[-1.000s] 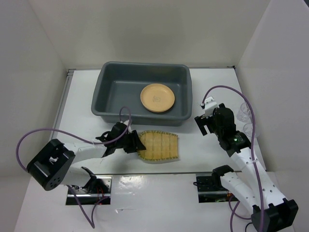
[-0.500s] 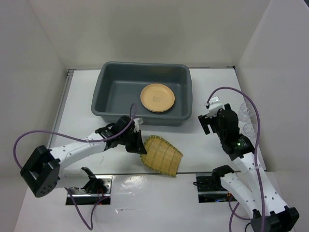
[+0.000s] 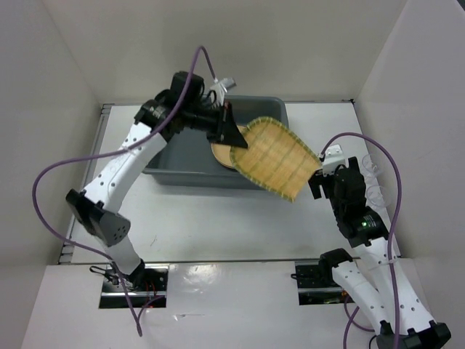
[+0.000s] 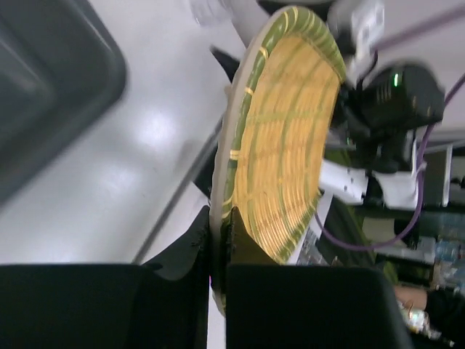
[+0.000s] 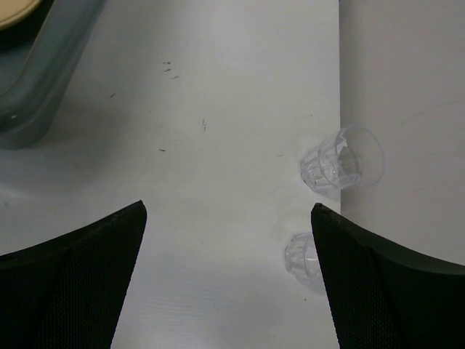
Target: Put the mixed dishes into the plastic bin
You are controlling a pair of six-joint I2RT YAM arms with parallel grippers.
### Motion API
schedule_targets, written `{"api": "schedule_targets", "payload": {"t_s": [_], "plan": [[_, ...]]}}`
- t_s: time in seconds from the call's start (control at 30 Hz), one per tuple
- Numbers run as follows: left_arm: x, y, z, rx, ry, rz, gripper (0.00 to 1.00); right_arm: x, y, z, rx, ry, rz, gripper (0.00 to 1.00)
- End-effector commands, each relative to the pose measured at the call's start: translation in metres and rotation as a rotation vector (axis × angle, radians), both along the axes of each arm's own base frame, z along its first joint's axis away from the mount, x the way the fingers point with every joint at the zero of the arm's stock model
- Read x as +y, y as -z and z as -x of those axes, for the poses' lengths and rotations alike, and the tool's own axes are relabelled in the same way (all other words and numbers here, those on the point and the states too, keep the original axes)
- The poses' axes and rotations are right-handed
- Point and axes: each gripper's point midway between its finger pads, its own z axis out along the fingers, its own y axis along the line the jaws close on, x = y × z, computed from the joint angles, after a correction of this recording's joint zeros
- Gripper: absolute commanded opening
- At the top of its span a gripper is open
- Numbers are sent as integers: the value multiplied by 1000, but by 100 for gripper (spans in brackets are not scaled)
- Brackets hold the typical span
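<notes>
While I carry the yellow-green fan dish [image 3: 275,156] by its wide end, the left gripper [image 4: 218,243] is clamped on its rim. The dish hangs tilted, seemingly over the right front corner of the grey bin [image 3: 190,177], and I judge it must move inward before release. One tan plate [image 3: 220,155] already lies inside the bin. The right gripper [image 5: 229,280], spread wide and empty, faces one glass cup [image 5: 341,161] and a second cup [image 5: 301,254] on the table [image 5: 218,109] beside the wall, probably its next pick.
</notes>
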Motion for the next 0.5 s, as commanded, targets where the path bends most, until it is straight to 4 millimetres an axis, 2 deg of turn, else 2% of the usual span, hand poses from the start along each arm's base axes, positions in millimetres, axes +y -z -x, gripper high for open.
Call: {"api": "schedule_targets", "payload": {"t_s": [0.0,0.03,0.07,0.1,0.2,0.27,0.3,0.33,0.37,0.43,0.47], "plan": [[22,-4,-66,39,-87,27,0,-1,-15,-5,-70,19,-24,98],[31,-2,-83,44,-120,24,0,-1,-15,-5,-70,19,-24,98],[47,-10,-106,12,-165,41,0,-1,-15,-5,-70,19,-24,98],[50,14,-128,53,-184,14,0,-1,-15,-5,-70,19,-24,98],[71,46,-171,95,-257,-29,0,0,-15,-5,-69,10,-27,98],[74,54,-191,83,-288,-26,0,2,-15,-6,-68,2,-30,98],[76,67,-206,85,-301,-27,0,2,-15,-6,-68,2,-30,98],[75,74,-212,98,-306,-25,0,2,-15,-6,-68,2,-30,98],[77,95,-223,134,-315,-39,0,1,-15,-6,-67,-1,-22,98],[74,109,-234,143,-316,-42,0,1,-15,-6,-67,-1,-22,98],[72,123,-240,164,-307,-44,0,1,-15,-6,-67,-1,-22,98]]}}
